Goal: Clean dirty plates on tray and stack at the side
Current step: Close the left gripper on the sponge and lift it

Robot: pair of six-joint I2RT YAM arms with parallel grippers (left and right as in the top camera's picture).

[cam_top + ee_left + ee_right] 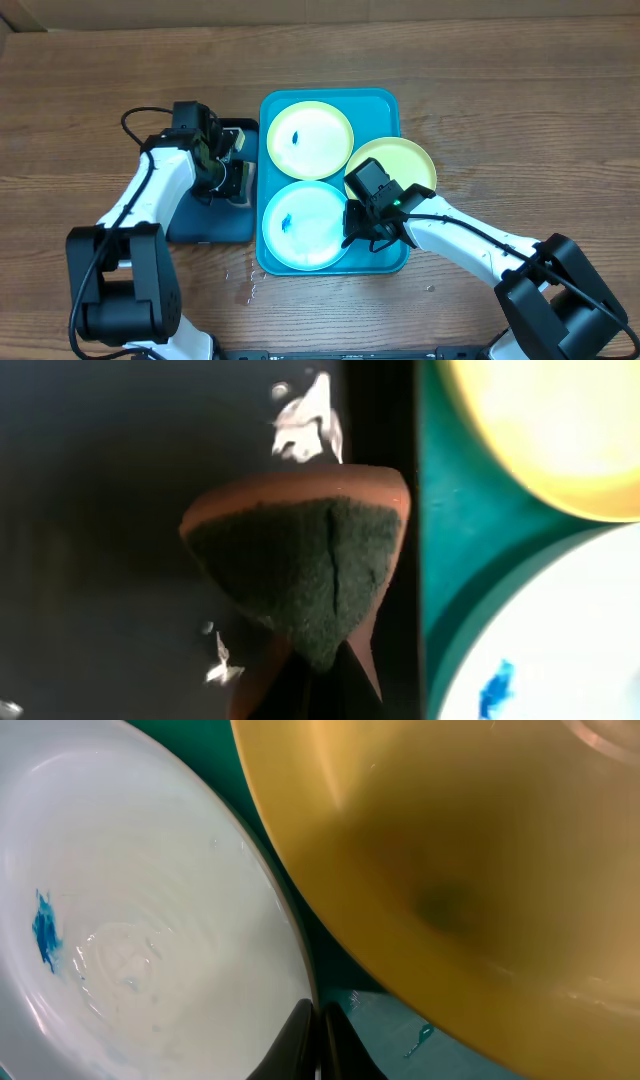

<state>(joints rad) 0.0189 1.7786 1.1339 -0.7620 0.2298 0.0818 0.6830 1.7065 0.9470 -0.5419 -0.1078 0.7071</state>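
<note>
The turquoise tray (385,105) holds two plates: a far plate (310,140) and a near plate (305,225), each with a small blue smudge. A third plate (400,160) leans on the tray's right rim and lies beside the near plate (150,920) in the right wrist view. My right gripper (358,228) (320,1035) is shut on the near plate's right rim. My left gripper (222,172) (320,695) hangs over the dark navy tray (205,225), shut on a sponge (300,570) with a green scouring face and an orange body.
The navy tray (120,540) lies against the turquoise tray's left side (450,560) and carries wet foam flecks. Water drops (245,285) dot the wooden table in front of the trays. Both arms reach in from the near edge.
</note>
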